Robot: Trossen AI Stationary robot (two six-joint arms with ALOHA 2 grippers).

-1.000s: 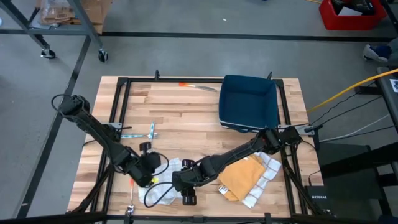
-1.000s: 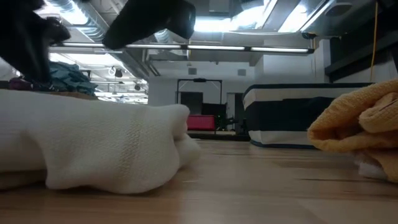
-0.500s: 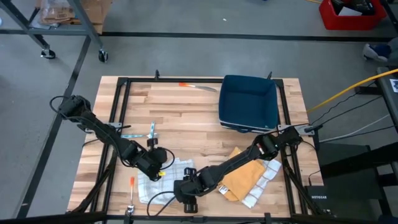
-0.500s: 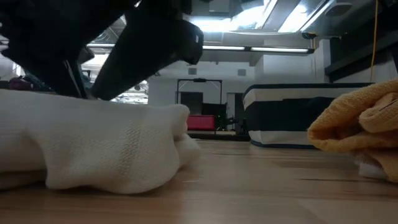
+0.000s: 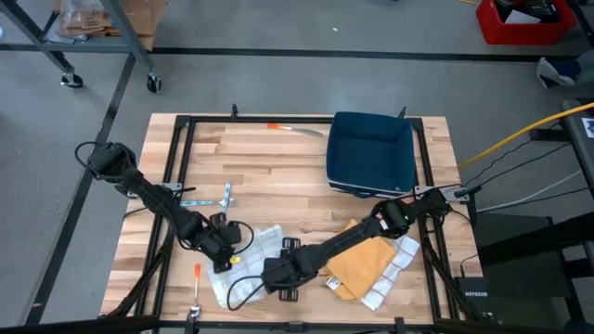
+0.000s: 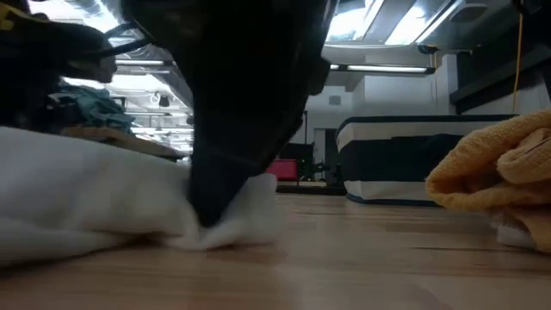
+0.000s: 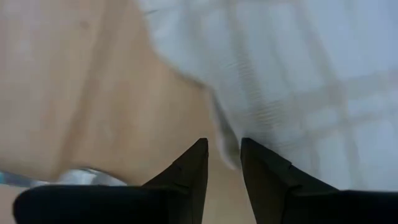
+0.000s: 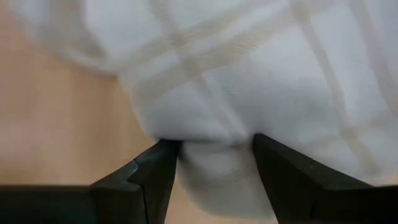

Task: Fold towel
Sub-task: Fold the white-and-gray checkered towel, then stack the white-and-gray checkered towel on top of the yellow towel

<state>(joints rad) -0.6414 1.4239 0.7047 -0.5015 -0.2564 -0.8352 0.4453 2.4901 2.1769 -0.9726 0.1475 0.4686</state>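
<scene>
Both arms have shifted over the last second: the right arm has come down onto the cloth, and the left has lowered at the towel's left edge.

Everything sits on the wooden bench (image 5: 278, 167). Largest on it is the dark blue bin (image 5: 371, 153) at the back right. Forward of that, near the front right corner, lies a yellow cloth (image 5: 364, 263) on top of another pale checked cloth (image 5: 394, 269), both well apart from the work. The white towel (image 5: 249, 269), the piece to be folded, lies crumpled near the front edge, left of centre, with a bunched flap rather than a flat layer.

The right gripper (image 5: 283, 272) is down on the towel's right side with its fingers spread wide and a ridge of fabric bulging between them; they have not closed on it. The left gripper (image 5: 221, 252) is at the towel's left edge, jaws nearly together with only a narrow slot, and a thin edge of cloth appears to run into that slot, though whether it is truly pinched I cannot tell.

Smallest are a blue-handled tool (image 5: 212, 197) at the left and an orange-handled one (image 5: 197, 275) beside the towel.

Risks, as I judge them: the right fingers may close on several layers at once, locking the bunch in, and the left's shallow hold could slip as the cloth is lifted.
</scene>
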